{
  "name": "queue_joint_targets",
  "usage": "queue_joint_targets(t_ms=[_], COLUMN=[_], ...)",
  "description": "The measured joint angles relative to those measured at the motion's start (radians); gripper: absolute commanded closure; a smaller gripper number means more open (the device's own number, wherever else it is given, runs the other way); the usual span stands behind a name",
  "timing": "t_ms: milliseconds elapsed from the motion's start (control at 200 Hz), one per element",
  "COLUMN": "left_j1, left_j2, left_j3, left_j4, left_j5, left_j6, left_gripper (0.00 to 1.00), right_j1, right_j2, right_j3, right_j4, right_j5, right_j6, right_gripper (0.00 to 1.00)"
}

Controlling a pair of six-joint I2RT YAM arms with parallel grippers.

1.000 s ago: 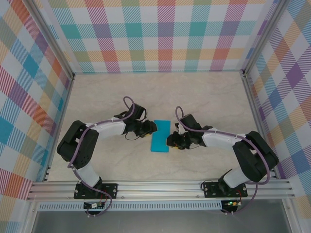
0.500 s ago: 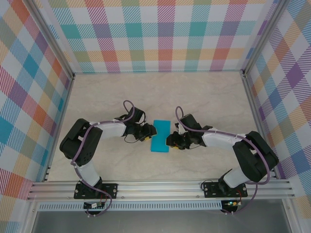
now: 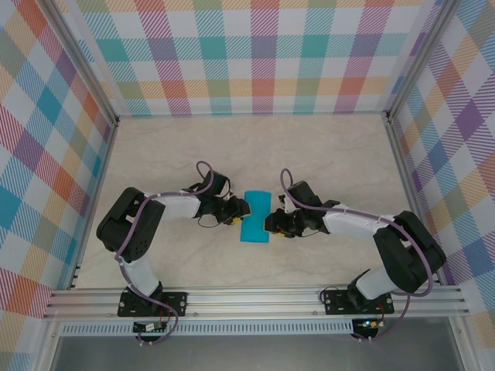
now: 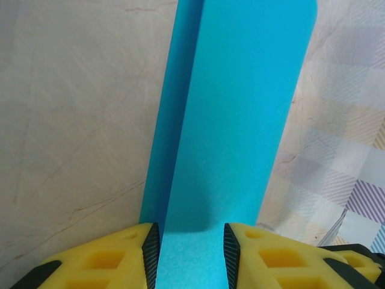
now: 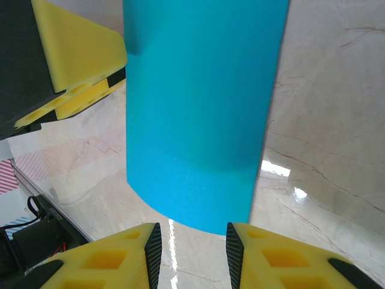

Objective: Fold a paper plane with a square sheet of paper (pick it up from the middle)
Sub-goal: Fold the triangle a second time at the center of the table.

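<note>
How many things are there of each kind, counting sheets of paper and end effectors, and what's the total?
Folded teal-blue paper: 1
End effectors: 2 (left end effector, right end effector)
Total: 3

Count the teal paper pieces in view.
1: the teal paper, folded narrow, at the middle of the table between left arm and right arm. Another may hide under an arm.

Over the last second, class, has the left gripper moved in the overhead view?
Yes, slightly: the left gripper has slid toward the front rail, along the left edge of the square sheet of paper.
</note>
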Motion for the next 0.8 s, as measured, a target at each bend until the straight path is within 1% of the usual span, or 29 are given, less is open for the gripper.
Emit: queue_joint_targets(t_ms=[210,455,800], left_j1=[0.000,0.000,0.000], left_j2=[0.000,0.000,0.000], left_j3=[0.000,0.000,0.010], left_j4=[0.001,0.048,0.079], left_j5=[0.002,0.042,0.077], left_j6=[-0.012,-0.021,-0.020], left_gripper=[0.63,0.59,0.55], right_j1=[0.000,0.000,0.001], right_j2=[-0.006,-0.055,-0.073], right_j3=[0.000,-0.010,-0.032], right_j4=[-0.004,-0.016,-0.024], right_j5=[0.000,0.003,0.011], right_j6=[-0.002,-0.023,-0.023], right_gripper=[0.61,0.60,0.58])
